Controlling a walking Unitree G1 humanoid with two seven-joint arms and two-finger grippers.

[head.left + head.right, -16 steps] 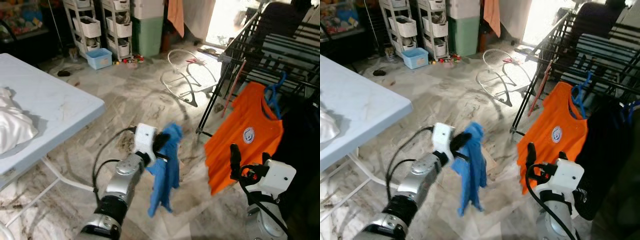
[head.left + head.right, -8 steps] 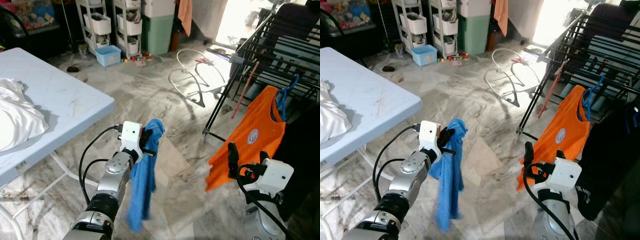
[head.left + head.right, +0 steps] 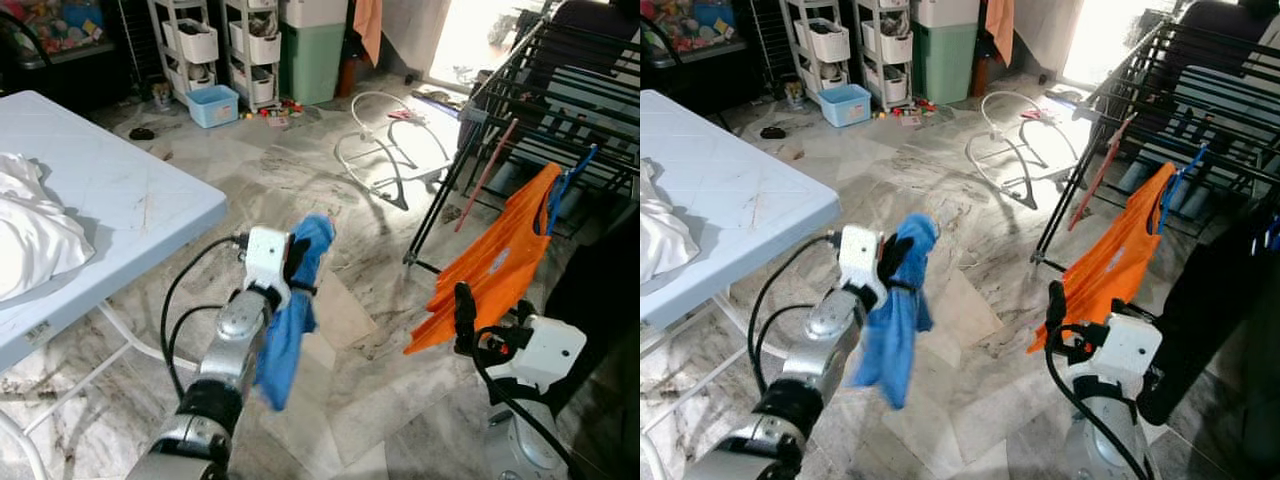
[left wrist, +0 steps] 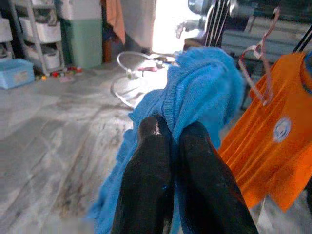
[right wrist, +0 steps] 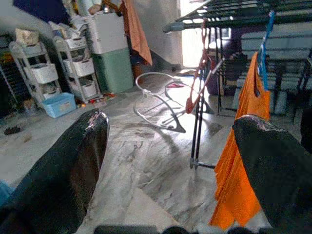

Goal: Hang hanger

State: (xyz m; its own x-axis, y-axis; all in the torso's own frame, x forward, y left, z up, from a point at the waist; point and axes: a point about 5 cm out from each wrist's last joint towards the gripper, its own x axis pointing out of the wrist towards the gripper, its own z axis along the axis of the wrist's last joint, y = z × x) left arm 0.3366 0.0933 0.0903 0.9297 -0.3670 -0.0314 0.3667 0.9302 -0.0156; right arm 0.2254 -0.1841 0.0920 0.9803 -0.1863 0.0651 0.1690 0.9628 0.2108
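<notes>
My left gripper (image 3: 298,258) is shut on a blue cloth (image 3: 288,332) that hangs from its fingers over the marble floor; the left wrist view shows the cloth (image 4: 204,87) bunched over the closed fingertips (image 4: 155,127). To the right stands a black drying rack (image 3: 560,90). From it hangs an orange shirt (image 3: 495,265) on a blue hanger (image 3: 570,180), beside a pink hanger (image 3: 487,170). My right gripper (image 3: 490,315) is low at the right, open and empty, just in front of the orange shirt.
A light blue table (image 3: 120,200) with a white cloth (image 3: 30,240) stands at the left. A white wire frame (image 3: 385,160) lies on the floor ahead. Storage shelves (image 3: 215,40), a blue tub (image 3: 214,104) and a green bin (image 3: 313,55) line the back. A dark garment (image 3: 1200,310) hangs at the far right.
The whole view has shifted with my movement. The left gripper stays shut on the blue cloth, which has swung. The orange shirt now hangs more edge-on.
</notes>
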